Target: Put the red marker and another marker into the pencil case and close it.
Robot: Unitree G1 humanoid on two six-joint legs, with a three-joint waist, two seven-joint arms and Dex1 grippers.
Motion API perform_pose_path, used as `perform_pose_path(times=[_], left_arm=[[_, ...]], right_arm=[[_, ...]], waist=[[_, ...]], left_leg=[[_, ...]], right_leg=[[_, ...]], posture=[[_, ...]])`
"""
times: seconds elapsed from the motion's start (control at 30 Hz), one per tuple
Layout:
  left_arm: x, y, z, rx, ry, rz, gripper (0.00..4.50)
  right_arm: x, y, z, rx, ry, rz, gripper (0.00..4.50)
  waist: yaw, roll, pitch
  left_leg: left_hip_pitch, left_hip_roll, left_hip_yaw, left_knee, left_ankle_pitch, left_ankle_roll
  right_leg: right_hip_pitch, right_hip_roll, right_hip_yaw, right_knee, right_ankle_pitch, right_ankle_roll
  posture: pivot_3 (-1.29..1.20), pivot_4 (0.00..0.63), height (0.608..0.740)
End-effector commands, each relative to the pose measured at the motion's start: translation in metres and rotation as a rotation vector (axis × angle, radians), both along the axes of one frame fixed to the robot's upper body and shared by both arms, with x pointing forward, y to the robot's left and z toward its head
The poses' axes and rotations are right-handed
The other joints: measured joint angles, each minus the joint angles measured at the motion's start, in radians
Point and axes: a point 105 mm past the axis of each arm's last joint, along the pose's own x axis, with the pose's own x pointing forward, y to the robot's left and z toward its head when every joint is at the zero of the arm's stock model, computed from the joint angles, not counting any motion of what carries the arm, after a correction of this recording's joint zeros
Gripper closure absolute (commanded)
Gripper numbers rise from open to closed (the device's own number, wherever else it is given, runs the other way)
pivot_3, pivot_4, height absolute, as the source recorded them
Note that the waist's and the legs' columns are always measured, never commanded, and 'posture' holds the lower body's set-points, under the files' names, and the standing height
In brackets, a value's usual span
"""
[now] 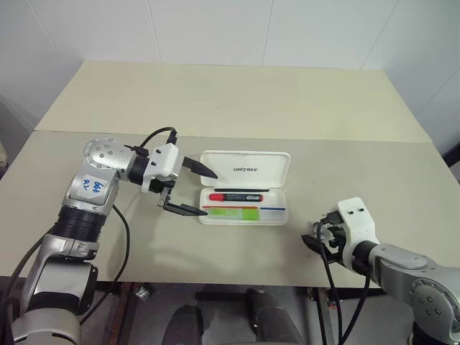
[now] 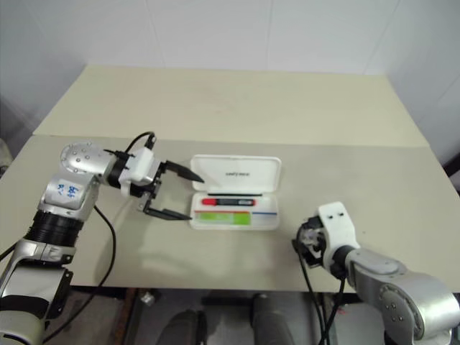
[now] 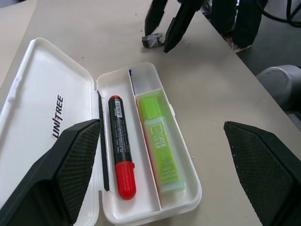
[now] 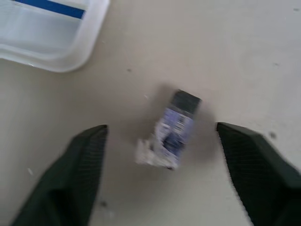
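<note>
Marker (image 1: 235, 196) lies lengthwise in case (image 1: 244, 188), cap leftward.

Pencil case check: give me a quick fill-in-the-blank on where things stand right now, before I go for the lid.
1. The lid of the pencil case is ____.
2. The red marker lies ____ the case, beside the green highlighter.
3. The left gripper hovers at the case's end with its jaws ____.
4. A small worn eraser lies on the ____ in front of the right gripper.

Missing words: open; inside; open; table

Small sleeved eraser on beige table (image 1: 237, 100).
</note>
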Motion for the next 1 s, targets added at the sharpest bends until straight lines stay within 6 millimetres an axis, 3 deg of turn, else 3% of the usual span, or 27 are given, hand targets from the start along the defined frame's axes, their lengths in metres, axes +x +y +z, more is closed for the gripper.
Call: perform_pose_path(times=[0.03,0.2,0.23,0.43,0.7,0.77,1.0], left_arm=[[-0.005,0.004,0.019,-0.019,-0.066,-0.013,0.00],[-0.006,0.007,0.018,-0.017,-0.072,-0.002,0.00],[-0.006,0.007,0.017,-0.017,-0.073,-0.001,0.00],[-0.005,0.009,0.018,-0.017,-0.086,0.007,0.00],[-0.006,0.014,0.011,-0.010,-0.093,0.038,0.00],[-0.007,0.015,0.010,-0.012,-0.091,0.045,0.00],[-0.011,0.018,0.011,-0.015,-0.097,0.080,0.00]], right_arm=[[-0.004,0.005,-0.006,0.005,0.023,0.014,2.28],[-0.001,0.005,-0.004,-0.012,0.020,0.023,3.98],[0.001,0.005,-0.002,-0.019,0.014,0.031,4.13],[0.026,0.011,0.033,-0.076,-0.169,0.186,4.13],[0.050,0.047,0.068,-0.201,-0.357,0.778,4.13],[0.051,0.057,0.071,-0.209,-0.365,0.940,4.13],[0.053,0.067,0.063,-0.236,-0.324,1.179,4.13]], waist=[[0.000,0.000,0.000],[0.000,-0.001,-0.001],[-0.001,-0.001,-0.001],[-0.003,0.000,0.000],[-0.011,0.000,0.000],[-0.014,0.000,0.001],[-0.014,0.000,0.001]], left_leg=[[0.000,0.000,0.000,0.000,0.000,0.000],[0.000,0.000,0.000,-0.001,0.000,0.000],[0.000,0.000,0.000,-0.001,0.000,0.000],[0.000,0.000,0.003,0.000,0.001,0.001],[0.000,0.001,0.003,-0.002,0.000,0.001],[-0.001,0.001,0.003,-0.002,0.000,0.001],[-0.002,0.001,0.002,-0.002,-0.001,0.001]], right_leg=[[0.000,0.000,0.000,-0.001,0.000,0.000],[0.000,0.000,0.000,-0.002,0.000,0.000],[0.001,0.000,0.000,-0.002,0.000,0.000],[0.001,0.000,0.001,-0.006,0.000,-0.002],[0.000,0.000,0.000,-0.008,0.002,0.001],[0.000,0.000,0.000,-0.007,0.002,0.002],[0.000,0.000,0.000,-0.007,0.003,0.003]], posture=[[0.00,0.150,0.740],[0.00,0.150,0.740],[0.00,0.150,0.740],[0.00,0.150,0.740],[0.00,0.150,0.740],[0.00,0.150,0.740],[0.00,0.150,0.740]])
